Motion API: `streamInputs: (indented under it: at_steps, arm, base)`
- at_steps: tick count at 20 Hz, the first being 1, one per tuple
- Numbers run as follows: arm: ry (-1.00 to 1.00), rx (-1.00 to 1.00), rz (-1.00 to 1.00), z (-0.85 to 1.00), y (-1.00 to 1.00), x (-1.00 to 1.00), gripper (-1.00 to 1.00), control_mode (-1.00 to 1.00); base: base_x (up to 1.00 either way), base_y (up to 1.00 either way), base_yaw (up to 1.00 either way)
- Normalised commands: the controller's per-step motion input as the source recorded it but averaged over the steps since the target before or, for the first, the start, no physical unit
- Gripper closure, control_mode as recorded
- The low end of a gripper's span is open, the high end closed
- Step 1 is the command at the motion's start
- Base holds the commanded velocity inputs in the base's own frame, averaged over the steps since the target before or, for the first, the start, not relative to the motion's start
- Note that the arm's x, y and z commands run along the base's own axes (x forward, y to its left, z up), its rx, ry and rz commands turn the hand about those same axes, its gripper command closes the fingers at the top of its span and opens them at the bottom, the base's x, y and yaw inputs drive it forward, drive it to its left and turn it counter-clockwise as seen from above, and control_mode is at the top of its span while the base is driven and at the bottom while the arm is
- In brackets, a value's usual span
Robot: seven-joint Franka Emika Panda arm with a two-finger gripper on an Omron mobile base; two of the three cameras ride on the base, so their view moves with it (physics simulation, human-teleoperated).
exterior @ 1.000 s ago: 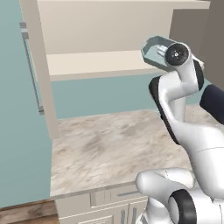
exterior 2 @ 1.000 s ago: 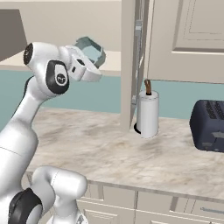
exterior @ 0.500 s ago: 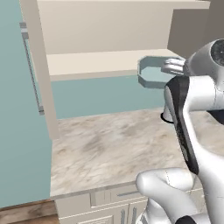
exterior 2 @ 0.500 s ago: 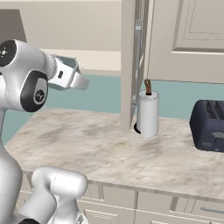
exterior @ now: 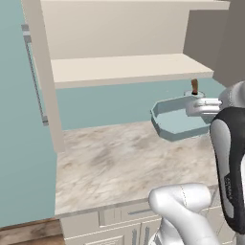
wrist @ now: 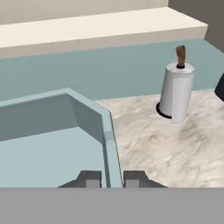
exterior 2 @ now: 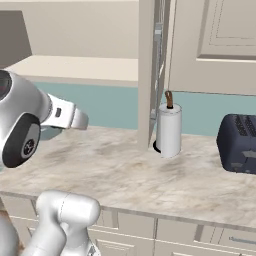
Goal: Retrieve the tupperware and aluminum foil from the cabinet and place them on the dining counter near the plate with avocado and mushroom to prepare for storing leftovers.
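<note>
The tupperware [exterior: 178, 120], a shallow pale blue-grey container, hangs level above the marble counter [exterior: 110, 162], below the open cabinet's lower shelf [exterior: 124, 69]. My gripper [exterior: 197, 108] is shut on its right-hand rim. In the hand view the two fingertips [wrist: 89, 178] pinch the container's wall [wrist: 111, 148] between them, with the tupperware's inside [wrist: 48, 148] spreading to the left. A sliver of the tupperware [exterior 2: 49, 133] shows under my hand in the right base view. The aluminum foil, the plate and the dining counter are out of view.
A paper towel roll [exterior 2: 169, 131] stands on the counter by the cabinet's side panel [exterior 2: 146, 75], with a dark toaster [exterior 2: 240, 144] further right. A tall teal door [exterior: 43, 76] with its bar handle stands at the left. Drawer fronts [exterior: 110, 220] run below the counter edge.
The arm has swung down and turned. It has carried the tupperware from shelf height to a level spot lower over the counter. The grip has stayed shut.
</note>
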Motion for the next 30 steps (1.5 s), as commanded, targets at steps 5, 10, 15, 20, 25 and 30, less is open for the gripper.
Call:
streamInputs:
  at_steps: [5,10,15,20,25,30]
  arm:
    - [0.10,-0.01,0.07,-0.18,0.00,-0.33,1.00,1.00]
    - [0.00,0.00,0.00,0.00,0.00,0.00,1.00,1.00]
    - [0.00,0.00,0.00,0.00,0.00,0.00,1.00,1.00]
    - [0.00,0.00,0.00,0.00,0.00,0.00,1.00,1.00]
    - [0.00,0.00,0.00,0.00,0.00,0.00,1.00,1.00]
    - [0.00,0.00,0.00,0.00,0.00,0.00,1.00,1.00]
  base:
    - [-0.33,0.01,0.05]
    - [-1.00,0.33,0.27]
    - [-0.99,0.81,0.57]
    - [-0.59,0.89,0.85]
    - [-0.27,0.66,0.94]
    - [-0.04,0.51,0.94]
